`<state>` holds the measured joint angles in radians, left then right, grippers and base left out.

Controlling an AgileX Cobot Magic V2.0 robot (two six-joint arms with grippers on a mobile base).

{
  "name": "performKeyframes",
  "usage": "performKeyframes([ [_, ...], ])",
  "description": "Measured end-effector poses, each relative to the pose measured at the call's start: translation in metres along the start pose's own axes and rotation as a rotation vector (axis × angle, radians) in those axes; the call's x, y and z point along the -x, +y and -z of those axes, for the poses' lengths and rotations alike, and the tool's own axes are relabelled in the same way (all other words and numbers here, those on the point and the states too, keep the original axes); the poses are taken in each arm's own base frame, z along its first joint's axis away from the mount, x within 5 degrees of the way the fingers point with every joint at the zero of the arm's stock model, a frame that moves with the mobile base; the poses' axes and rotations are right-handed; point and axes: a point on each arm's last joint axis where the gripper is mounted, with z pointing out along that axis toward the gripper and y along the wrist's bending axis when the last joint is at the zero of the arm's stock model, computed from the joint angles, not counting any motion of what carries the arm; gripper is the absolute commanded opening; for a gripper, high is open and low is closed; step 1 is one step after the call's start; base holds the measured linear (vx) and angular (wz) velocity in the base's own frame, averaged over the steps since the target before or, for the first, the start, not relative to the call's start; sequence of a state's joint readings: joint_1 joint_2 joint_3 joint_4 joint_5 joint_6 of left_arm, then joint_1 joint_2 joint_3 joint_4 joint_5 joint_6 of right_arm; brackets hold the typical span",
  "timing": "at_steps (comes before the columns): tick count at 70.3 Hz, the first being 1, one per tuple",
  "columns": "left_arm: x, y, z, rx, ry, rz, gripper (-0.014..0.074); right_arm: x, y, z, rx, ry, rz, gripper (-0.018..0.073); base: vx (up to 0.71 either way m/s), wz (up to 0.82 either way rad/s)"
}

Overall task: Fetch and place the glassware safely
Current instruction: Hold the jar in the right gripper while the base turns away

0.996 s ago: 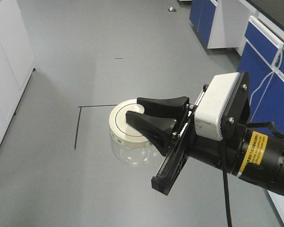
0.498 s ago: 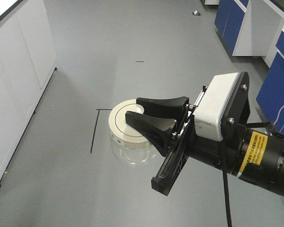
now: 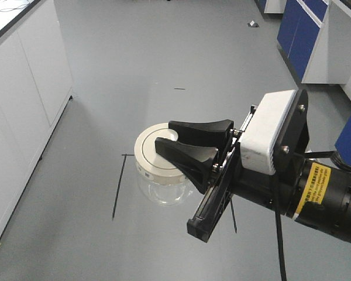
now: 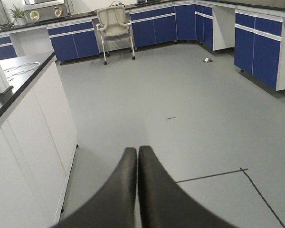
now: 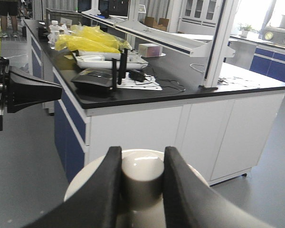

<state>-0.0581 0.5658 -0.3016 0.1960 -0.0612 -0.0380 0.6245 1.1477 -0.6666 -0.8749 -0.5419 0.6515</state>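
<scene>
right end effector (image 3: 165, 134) pinches the knob (image 5: 141, 178) of the off-white lid (image 3: 145, 157) on a clear glass jar (image 3: 158, 192), held above the grey floor (image 3: 164, 58). left end effector (image 4: 137, 152) is pressed together.

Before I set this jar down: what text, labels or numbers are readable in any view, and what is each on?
Nothing is clear enough to quote.
Yellow label on the right arm: dark print, too small to read.
Marks on the lid rim of the glassware: too blurred to read.
Both wrist views: no legible text.
</scene>
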Motion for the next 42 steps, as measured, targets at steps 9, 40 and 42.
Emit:
performKeyframes([
  [9, 0.0, 0.0, 0.0, 0.0, 0.0, 0.0, -0.0007, 0.0001, 0.0, 0.0, 0.001, -0.001, 0.0, -0.0003, 0.44, -0.03],
  [40, 0.0, 0.0, 0.0, 0.0, 0.0, 0.0, -0.0007, 0.0001, 0.0, 0.0, 0.001, -0.001, 0.0, -0.0003, 0.46, -0.06],
  [42, 0.0, 0.0, 0.0, 0.0, 0.0, 0.0, -0.0007, 0.0001, 0.0, 0.0, 0.001, -0.001, 0.0, -0.0003, 0.48, -0.04],
])
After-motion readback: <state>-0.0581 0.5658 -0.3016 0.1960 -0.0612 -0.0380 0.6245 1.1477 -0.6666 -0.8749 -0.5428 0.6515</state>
